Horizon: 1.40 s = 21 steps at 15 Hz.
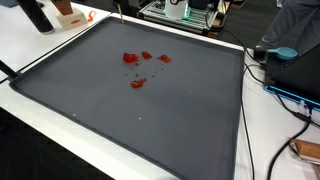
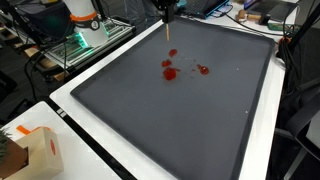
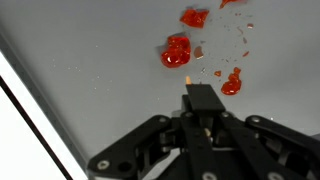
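Observation:
A dark grey mat (image 1: 160, 125) covers the white table in both exterior views (image 2: 170, 125). Several red blobs (image 1: 137, 83) lie near its middle, also in an exterior view (image 2: 169, 72) and in the wrist view (image 3: 177, 52). My gripper (image 3: 200, 105) is shut on a thin stick with an orange tip (image 3: 188, 80). In an exterior view the gripper (image 2: 168, 8) hangs over the mat's far edge, with the stick (image 2: 168, 32) pointing straight down, its tip well above the mat, short of the blobs. The stick also shows in an exterior view (image 1: 118, 14).
A cardboard box (image 2: 35, 150) stands on the white table off the mat's corner. Cables (image 1: 290, 100) and a blue item (image 1: 283, 53) lie beside the mat. Equipment with green lights (image 2: 85, 38) stands behind the table. The mat's black border (image 3: 35, 120) runs close by.

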Available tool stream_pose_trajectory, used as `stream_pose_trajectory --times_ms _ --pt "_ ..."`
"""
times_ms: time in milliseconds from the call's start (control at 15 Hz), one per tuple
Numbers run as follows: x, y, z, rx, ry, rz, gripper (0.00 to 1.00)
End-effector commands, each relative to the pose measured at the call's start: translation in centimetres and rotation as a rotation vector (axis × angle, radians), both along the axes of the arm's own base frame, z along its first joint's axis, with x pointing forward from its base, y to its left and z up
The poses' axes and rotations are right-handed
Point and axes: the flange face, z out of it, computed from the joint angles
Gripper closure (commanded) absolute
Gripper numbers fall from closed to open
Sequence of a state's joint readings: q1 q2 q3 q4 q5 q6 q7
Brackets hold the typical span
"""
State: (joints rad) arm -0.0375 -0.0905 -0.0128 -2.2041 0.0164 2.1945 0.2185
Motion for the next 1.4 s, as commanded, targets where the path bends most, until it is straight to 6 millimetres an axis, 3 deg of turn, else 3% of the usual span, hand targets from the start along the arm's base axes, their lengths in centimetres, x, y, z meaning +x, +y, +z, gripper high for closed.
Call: stream_pose_trajectory --times_ms 0,467,800,1067,1333 --pt "0.0 0.0 0.1 0.0 0.001 0.0 0.97" --pt "2.7 -3.1 -2.9 0.297 -0.024 0.238 0.97" --pt "3.7 -7.0 -6.8 0.468 -0.022 0.415 0.97" --pt "4.0 -9.9 -10.0 0.564 -0.006 0.443 0.97" --pt "4.3 -11.4 -13.0 0.641 -0.027 0.406 0.97"
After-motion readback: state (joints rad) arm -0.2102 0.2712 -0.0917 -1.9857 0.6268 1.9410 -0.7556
